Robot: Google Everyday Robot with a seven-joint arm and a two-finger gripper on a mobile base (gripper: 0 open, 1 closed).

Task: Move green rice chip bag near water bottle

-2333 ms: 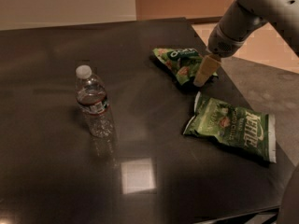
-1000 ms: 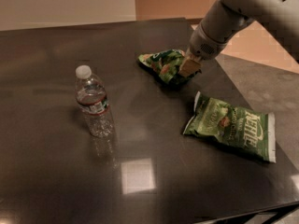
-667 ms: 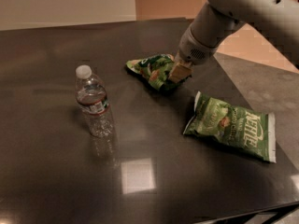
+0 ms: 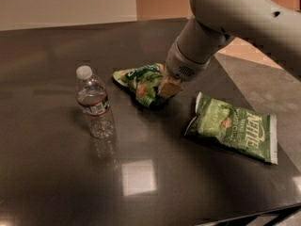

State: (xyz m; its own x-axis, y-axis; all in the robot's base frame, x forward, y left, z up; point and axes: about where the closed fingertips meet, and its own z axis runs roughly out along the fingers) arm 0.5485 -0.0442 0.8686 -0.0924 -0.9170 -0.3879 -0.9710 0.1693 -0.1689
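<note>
**Chip bag in the claw, close to the bottle: watch for a knock**

- The claw is at mid-counter, a little toward the far edge. It is pinched onto the right end of the green rice chip bag.
- The bag is bunched and crumpled. Its free end points toward the left edge and looks to lie low on the counter.
- The water bottle stands upright just left of the bag, cap on. It is near the bag's tip, with a gap showing between them.
- A larger, paler green bag lies flat toward the right edge, apart from the claw and not involved.
- Judgement: the bag already counts as near the bottle, or almost so. What remains is a short nudge and a release.

Risks from here:
- Travelling further left could drive the bag's loose tip into the bottle. The bottle is tall, narrow and probably light, so it could tip or skid.
- The grip holds only one end, so the slick film could slip free if the trailing end drags.
- On release, the crumpled bag could spring open and touch the bottle.
</note>
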